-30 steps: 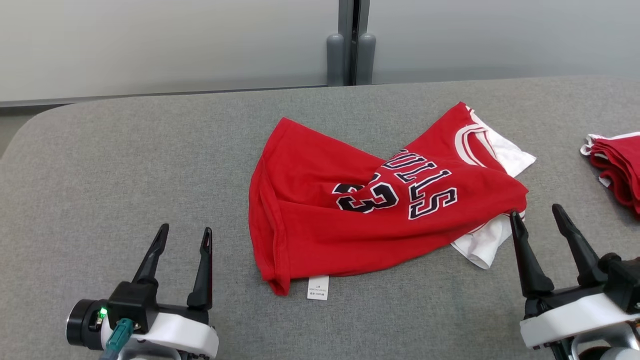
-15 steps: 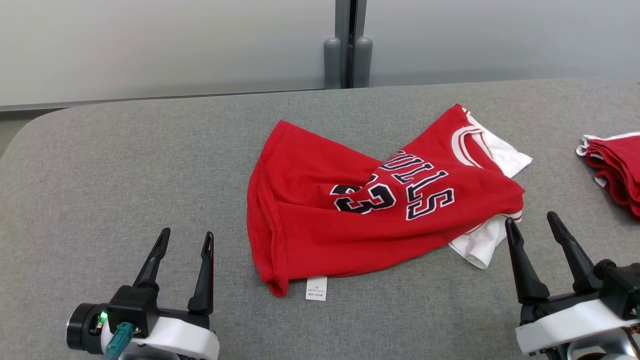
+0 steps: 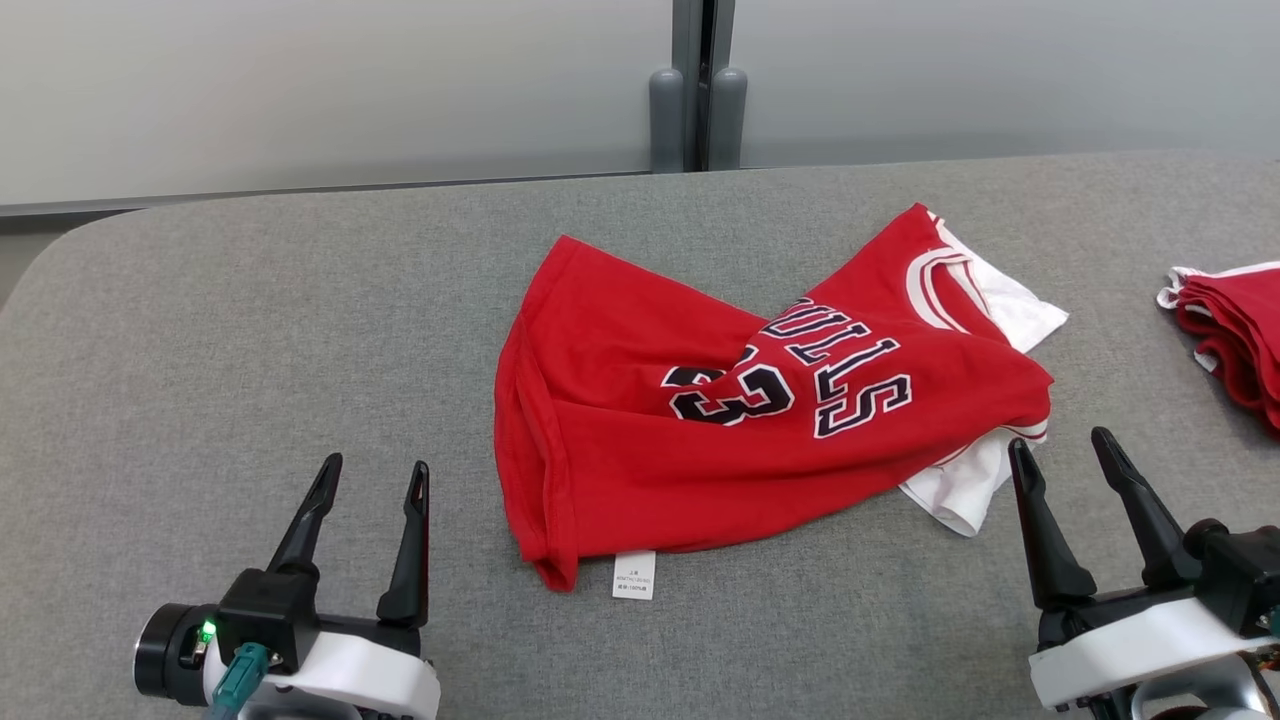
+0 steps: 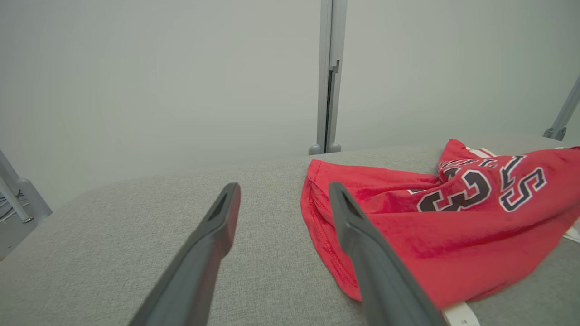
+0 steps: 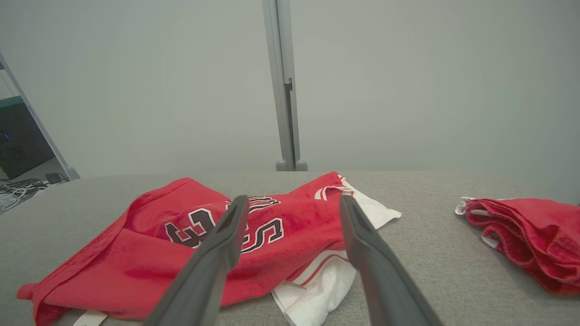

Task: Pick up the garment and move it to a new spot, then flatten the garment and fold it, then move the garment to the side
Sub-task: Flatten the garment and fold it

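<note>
Red garment [image 3: 640,480] between wide, empty left jaws and wide, empty right jaws, nearer the right.

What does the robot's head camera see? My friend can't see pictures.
A crumpled red jersey numbered 23 lies in the middle of a grey table. The left gripper and right gripper sit at the bottom corners, fingers open and empty. A folded red pile sits at the right edge.

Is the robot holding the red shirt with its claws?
No, nothing is held. The left gripper and right gripper are open beside the red jersey.
</note>
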